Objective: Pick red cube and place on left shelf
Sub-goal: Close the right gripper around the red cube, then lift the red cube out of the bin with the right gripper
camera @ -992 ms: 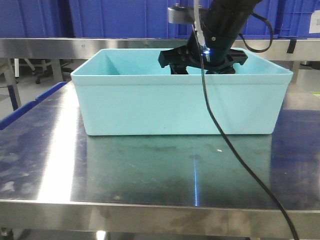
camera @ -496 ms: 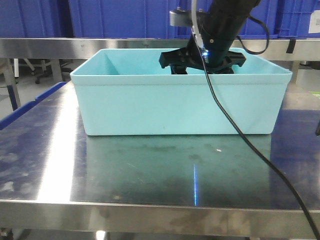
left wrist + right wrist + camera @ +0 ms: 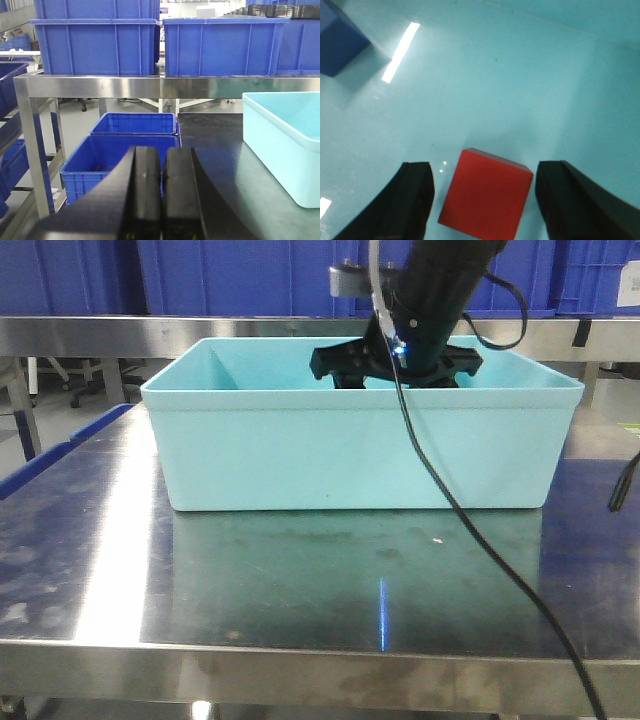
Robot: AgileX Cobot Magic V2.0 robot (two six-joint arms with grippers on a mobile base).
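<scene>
While right tool (image 3: 485, 175) sits spread around it, plain red cube (image 3: 486, 197), left tool (image 3: 162, 167) pressed together

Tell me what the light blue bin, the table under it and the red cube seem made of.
The bin looks like moulded plastic, smooth and semi-gloss: uniform colour, rolled rim, light streaks on its floor. The table seems brushed stainless steel; it mirrors the bin and lights. The red cube is unclear, perhaps plastic or painted wood: flat matte faces, crisp edges.
</scene>
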